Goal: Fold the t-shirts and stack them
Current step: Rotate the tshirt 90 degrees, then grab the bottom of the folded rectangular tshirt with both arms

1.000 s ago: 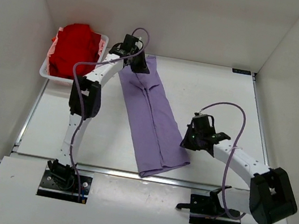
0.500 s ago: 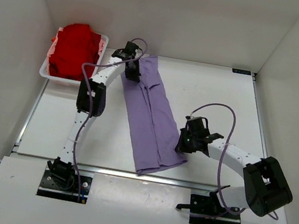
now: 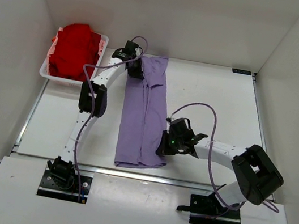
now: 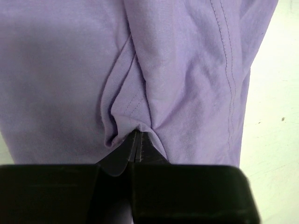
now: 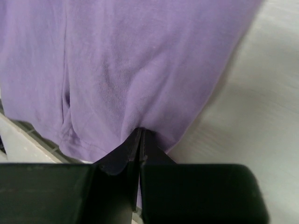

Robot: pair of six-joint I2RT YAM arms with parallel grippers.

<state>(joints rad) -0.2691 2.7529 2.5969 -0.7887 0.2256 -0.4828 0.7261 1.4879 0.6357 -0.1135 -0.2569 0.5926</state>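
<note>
The lavender t-shirt (image 3: 143,114) lies folded into a long strip on the table, running from the far middle to the near edge. My left gripper (image 3: 135,70) is shut on a fold near the middle of its far part; the wrist view shows the cloth (image 4: 187,84) pinched at the fingertips (image 4: 136,140). My right gripper (image 3: 164,149) is shut on the strip's near right edge, and the right wrist view shows the cloth (image 5: 131,70) bunched at the fingertips (image 5: 140,135). The red t-shirt (image 3: 74,49) lies crumpled in the white tray (image 3: 45,69) at the far left.
White walls close in the table on the left, far and right sides. The metal rail (image 3: 195,184) of the table's near edge runs just below the strip's near end. Bare table (image 3: 220,101) lies to the right of the shirt.
The right gripper has dragged the lavender strip's near end to the left. It lay slanted from far left to near right; it now lies almost straight, near end swung left. The right arm has reached further left.
</note>
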